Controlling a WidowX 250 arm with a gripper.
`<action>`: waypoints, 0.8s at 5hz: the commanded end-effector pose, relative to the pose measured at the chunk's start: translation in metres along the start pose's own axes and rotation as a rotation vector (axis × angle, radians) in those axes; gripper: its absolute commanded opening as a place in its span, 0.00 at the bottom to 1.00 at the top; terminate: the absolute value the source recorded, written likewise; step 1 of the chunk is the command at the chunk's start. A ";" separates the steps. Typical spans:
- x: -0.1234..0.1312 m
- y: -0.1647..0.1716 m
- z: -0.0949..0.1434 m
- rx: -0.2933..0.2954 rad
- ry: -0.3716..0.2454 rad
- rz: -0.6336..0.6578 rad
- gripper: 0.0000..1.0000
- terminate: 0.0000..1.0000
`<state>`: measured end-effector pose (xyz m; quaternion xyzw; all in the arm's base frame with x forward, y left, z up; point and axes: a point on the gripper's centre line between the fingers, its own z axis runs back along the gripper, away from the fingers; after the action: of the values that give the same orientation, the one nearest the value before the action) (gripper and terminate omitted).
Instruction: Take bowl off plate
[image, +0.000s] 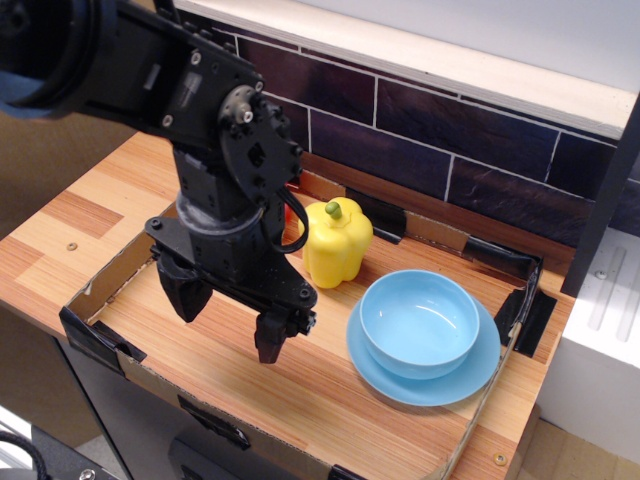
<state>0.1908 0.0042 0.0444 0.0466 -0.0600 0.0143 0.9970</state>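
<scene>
The light blue bowl (420, 322) sits upright in the middle of the flat light blue plate (480, 376), at the right of the wooden tray. My black gripper (226, 318) hangs above the tray's left half, well to the left of the bowl and apart from it. Its two fingers are spread wide and hold nothing; one fingertip (270, 342) is nearest the plate.
A yellow bell pepper (337, 242) stands behind the gap between gripper and bowl. A low cardboard wall (100, 340) edged with black tape rims the wooden tray. A dark brick wall (450, 140) runs behind. A white unit (610, 340) stands at the right.
</scene>
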 end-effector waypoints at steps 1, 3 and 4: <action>0.015 -0.011 -0.003 0.000 -0.053 0.097 1.00 0.00; 0.037 -0.041 0.005 -0.049 -0.085 0.307 1.00 0.00; 0.048 -0.053 0.009 -0.063 -0.082 0.353 1.00 0.00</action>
<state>0.2315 -0.0517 0.0457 0.0127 -0.0921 0.1869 0.9780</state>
